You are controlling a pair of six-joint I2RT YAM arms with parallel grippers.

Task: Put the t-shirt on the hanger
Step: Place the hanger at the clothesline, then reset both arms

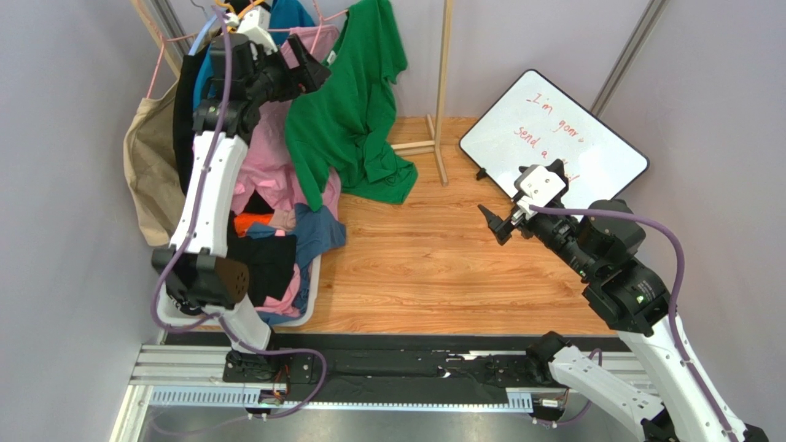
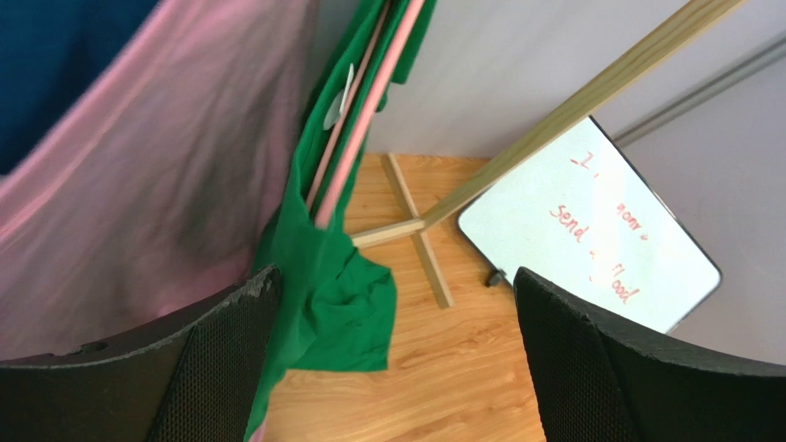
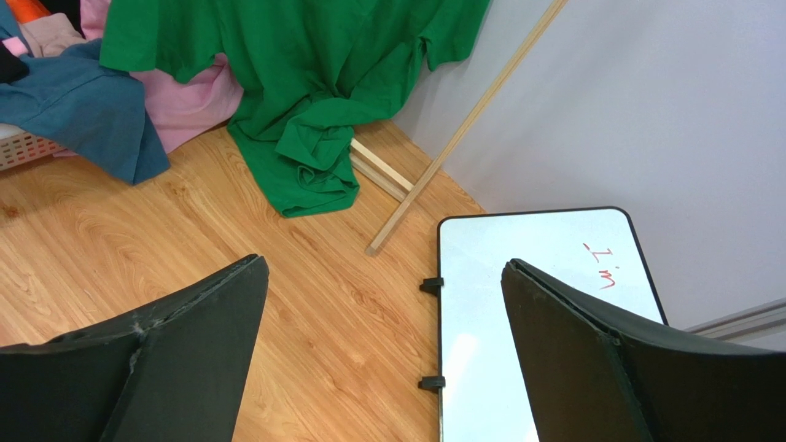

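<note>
The wooden surface [image 1: 443,267] fills the middle of the top view. The t-shirt [image 1: 351,101], bright green, hangs from the top of a wooden rack [image 1: 446,83] in the upper middle. It falls in long folds, and its lower end lies crumpled on the wood just beside the rack's foot. Its upper part is cut off by the frame edge. Beside it a pink t-shirt [image 1: 267,157] drapes over a heaped laundry basket [image 3: 26,147], most of which is hidden under clothes and the left arm. A whiteboard [image 1: 553,143] with red writing lies well apart on the right, its words only partly legible.

The left gripper [image 2: 395,276] is raised by the clothes with its jaws spread wide. Nothing sits between them, and green cloth hangs just beyond. The right gripper [image 3: 383,267] hovers over bare wood near the whiteboard, jaws equally wide and empty.

The hanger [image 2: 367,115] shows only as thin pale-pink wires running down inside the green fabric. Its hook is out of view. A small white patch [image 2: 334,106] beside the wires may be the neck label.
</note>
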